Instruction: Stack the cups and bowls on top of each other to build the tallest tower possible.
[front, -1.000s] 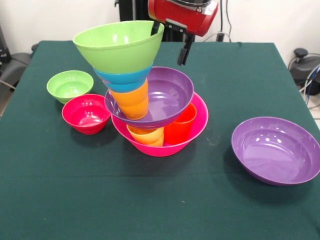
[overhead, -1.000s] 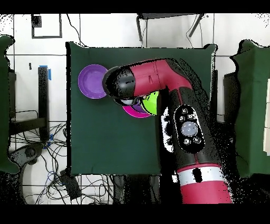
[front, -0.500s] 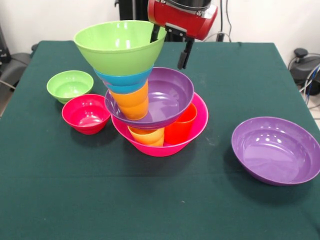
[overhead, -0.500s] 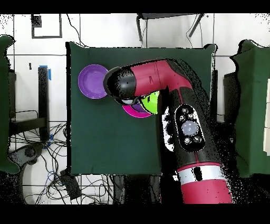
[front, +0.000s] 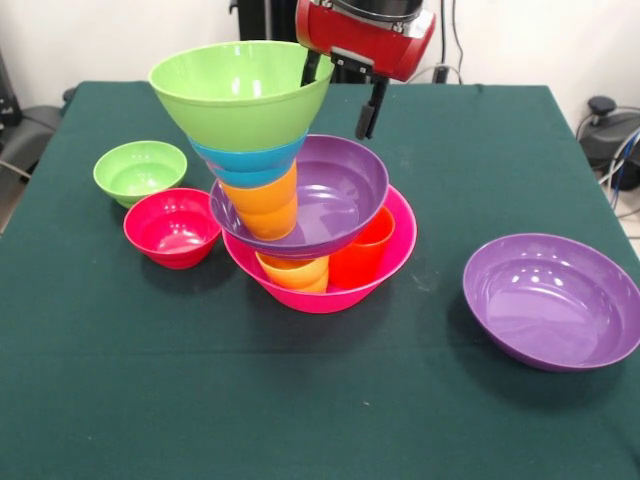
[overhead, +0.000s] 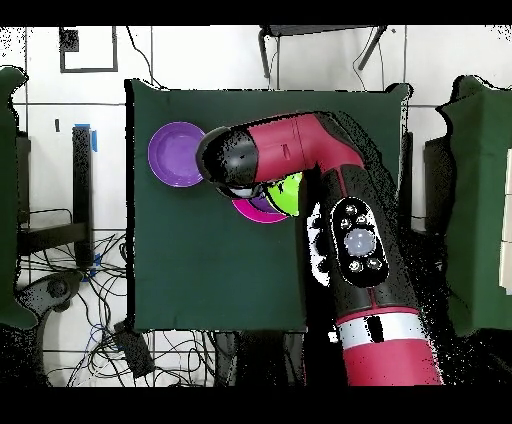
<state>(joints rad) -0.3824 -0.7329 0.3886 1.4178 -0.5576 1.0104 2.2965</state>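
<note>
- The tower (front: 300, 200) stands mid-bench on the large hot-pink bowl (front: 385, 275). From the base up: pink bowl, purple bowl (front: 340, 195), orange cup (front: 263, 205), blue bowl (front: 245, 162), medium light-green bowl (front: 240, 90) on top.
- Change over the last second: the top green bowl sat canted with its rim dipping toward me; now its rim reads nearly level, seated in the blue bowl. My gripper (front: 340, 92) has moved down a little and hangs just behind the bowl's rim.
- One dark finger shows beside the rim, another part-hidden behind it; I cannot tell whether the gripper is spread or closed, or whether it touches the bowl.
- My reading: the green bowl looks placed and settled, so this tier is done. The upper tiers sit off-centre toward one side of the purple bowl, so it could tip if nudged.
- Contents: the pink bowl holds a yellow-orange cup (front: 293, 272) and a red-orange cup (front: 360, 250) side by side, and the purple bowl rests across them. The purple bowl holds only the orange cup, set near its edge.
- Loose pieces: small light-green bowl (front: 140, 170) and red bowl (front: 172, 227) close together beside the tower, both empty; second purple bowl (front: 552, 300) well apart on the other side, empty.
- Green cup: not visible.
- Overhead view: my arm (overhead: 350, 240) covers most of the tower; the spare purple bowl shows clear on the bench (overhead: 200, 280).
</note>
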